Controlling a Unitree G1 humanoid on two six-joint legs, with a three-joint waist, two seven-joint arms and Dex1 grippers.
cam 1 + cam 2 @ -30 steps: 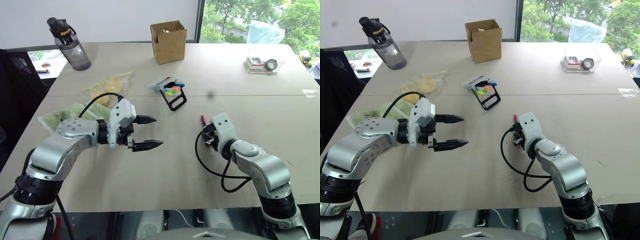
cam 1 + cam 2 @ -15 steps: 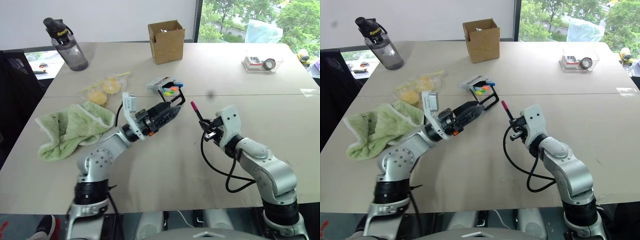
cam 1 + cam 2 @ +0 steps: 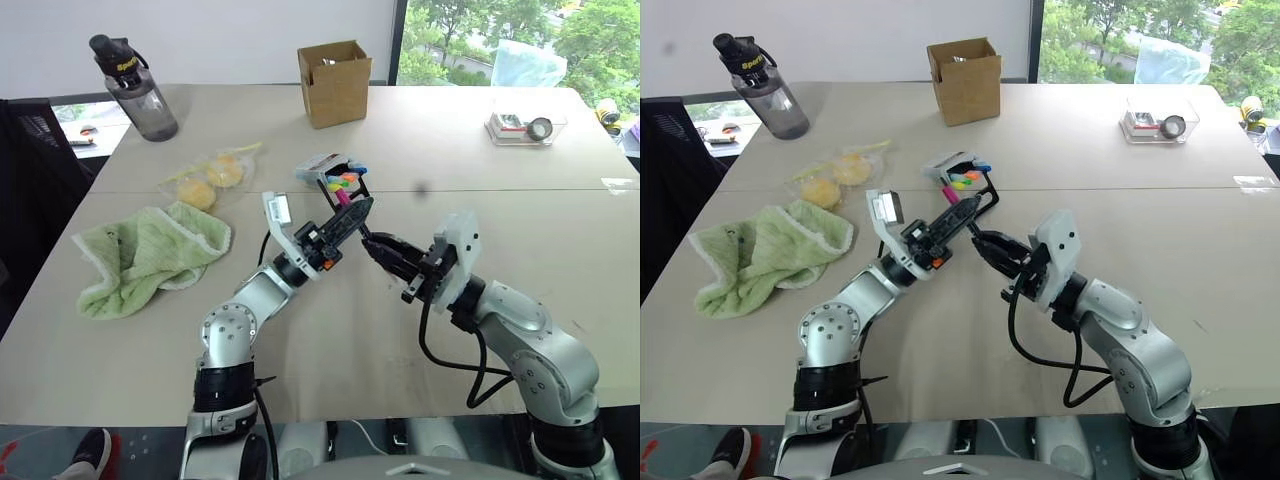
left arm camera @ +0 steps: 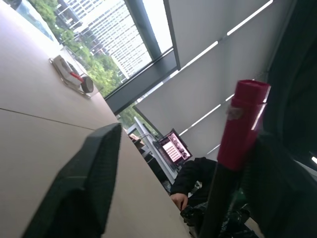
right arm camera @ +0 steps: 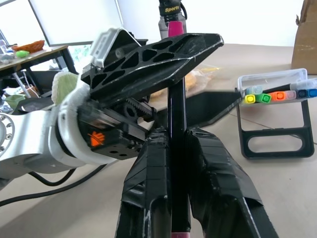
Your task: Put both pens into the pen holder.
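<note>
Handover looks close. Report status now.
Right gripper shut on pink-capped pen. Left gripper fingers around its upper end. Pen holder just beyond, unobstructed.

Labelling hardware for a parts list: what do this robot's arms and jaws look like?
Both arms have rounded silver-grey shells, white wrist housings and looping black cables. The left gripper has black latticed fingers and an orange mark; the right gripper has black fingers.

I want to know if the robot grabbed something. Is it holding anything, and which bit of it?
Yes. The right gripper is shut on the black barrel of the pink-capped pen. The left gripper is around its pink-capped end, jaws not fully closed.
</note>
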